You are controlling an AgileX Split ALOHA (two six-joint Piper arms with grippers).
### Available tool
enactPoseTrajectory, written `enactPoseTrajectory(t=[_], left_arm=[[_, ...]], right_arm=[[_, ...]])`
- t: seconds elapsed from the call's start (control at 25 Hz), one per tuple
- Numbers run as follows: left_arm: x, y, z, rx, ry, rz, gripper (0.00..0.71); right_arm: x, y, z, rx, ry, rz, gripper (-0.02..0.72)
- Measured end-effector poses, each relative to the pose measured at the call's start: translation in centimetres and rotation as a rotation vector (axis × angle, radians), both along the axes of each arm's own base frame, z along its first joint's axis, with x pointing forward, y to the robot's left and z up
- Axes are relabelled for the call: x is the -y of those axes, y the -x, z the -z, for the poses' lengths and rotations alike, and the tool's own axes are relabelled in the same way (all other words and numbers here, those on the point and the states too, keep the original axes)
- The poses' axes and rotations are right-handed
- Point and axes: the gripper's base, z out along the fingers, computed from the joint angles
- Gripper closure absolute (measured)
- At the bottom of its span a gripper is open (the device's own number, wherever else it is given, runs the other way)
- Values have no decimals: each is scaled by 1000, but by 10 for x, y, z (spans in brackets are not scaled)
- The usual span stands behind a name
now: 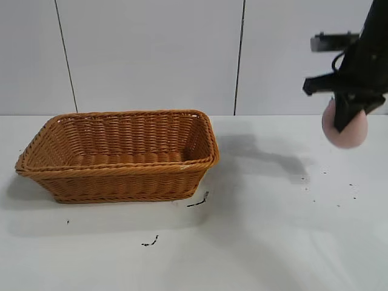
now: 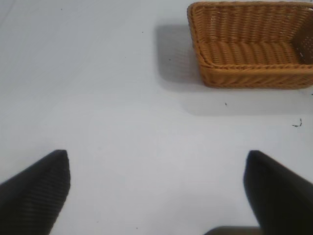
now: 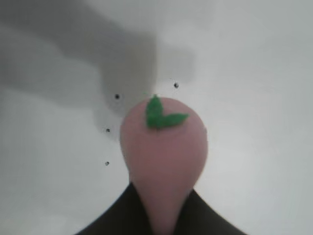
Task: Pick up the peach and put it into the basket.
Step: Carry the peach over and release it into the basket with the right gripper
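My right gripper [image 1: 345,121] is shut on the pale pink peach [image 1: 347,134] and holds it in the air above the table at the far right. In the right wrist view the peach [image 3: 164,156] fills the middle, squeezed between the black fingers, with a small green leaf on its far end. The orange-brown wicker basket [image 1: 118,176] stands on the table at the left, well apart from the peach; nothing shows inside it. My left gripper [image 2: 156,169] is open and empty over bare table, out of the exterior view; the basket [image 2: 254,76] lies beyond it.
The white table [image 1: 273,230] carries a few small black specks and scuffs [image 1: 197,202] near the basket's front corner. A white panelled wall stands behind the table.
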Motion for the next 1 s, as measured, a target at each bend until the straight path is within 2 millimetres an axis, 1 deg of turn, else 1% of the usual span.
enactPoseTrajectory(t=[0.08, 0.2, 0.36, 0.48, 0.6, 0.72, 0.76, 0.88, 1.0], left_arm=[[0, 0, 0, 0, 0, 0, 17], [0, 0, 0, 0, 0, 0, 17], [0, 0, 0, 0, 0, 0, 17], [0, 0, 0, 0, 0, 0, 17], [0, 0, 0, 0, 0, 0, 17], [0, 0, 0, 0, 0, 0, 17], [0, 0, 0, 0, 0, 0, 17], [0, 0, 0, 0, 0, 0, 17], [0, 0, 0, 0, 0, 0, 17]], right_arm=[[-12, -8, -16, 49, -6, -26, 712], [-41, -18, -39, 111, -16, -89, 712], [-97, -23, -50, 154, -31, -206, 712], [-141, -16, -48, 170, -43, -299, 712], [-184, -3, -36, 146, -45, -400, 712], [-219, 7, -19, 124, -40, -487, 712], [-228, 9, -13, 119, -40, -507, 712], [-246, 5, 16, 88, -33, -534, 712], [-258, -3, 55, 36, -30, -540, 712]])
